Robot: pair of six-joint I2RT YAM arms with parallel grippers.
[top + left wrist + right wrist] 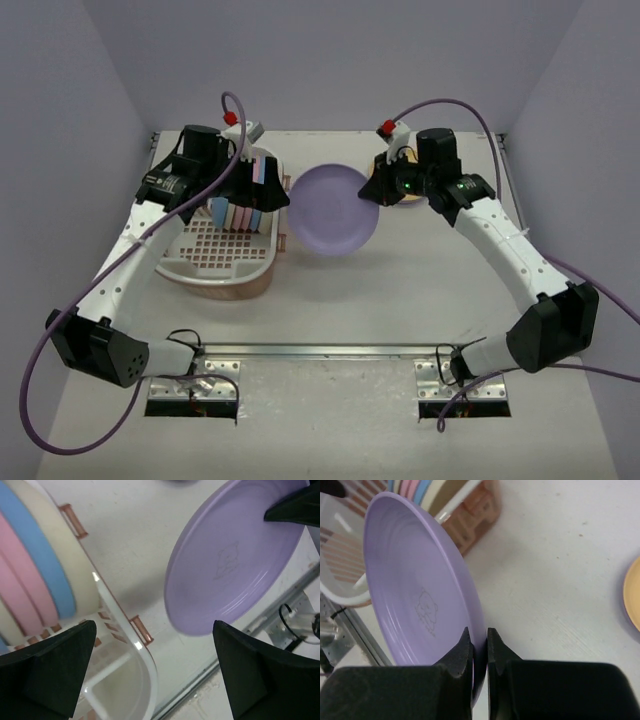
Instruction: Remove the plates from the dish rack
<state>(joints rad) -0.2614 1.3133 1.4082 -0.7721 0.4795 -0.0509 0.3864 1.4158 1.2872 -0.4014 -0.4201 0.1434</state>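
Observation:
My right gripper point(376, 190) is shut on the rim of a lavender plate point(333, 210) and holds it above the table between the arms; it shows in the right wrist view point(420, 600) and the left wrist view point(230, 560). The pink-and-white dish rack point(215, 262) stands at the left with pink, blue and cream plates point(243, 200) upright in it; they also show in the left wrist view point(35, 575). My left gripper point(262, 190) is open and empty over the rack's right rim point(145, 660). A yellow plate point(632, 600) lies under the right wrist.
The yellow plate point(405, 195) sits at the back right of the table, mostly hidden by the right wrist. A metal rail point(320, 350) runs along the table's near edge. Grey walls close in the back and sides.

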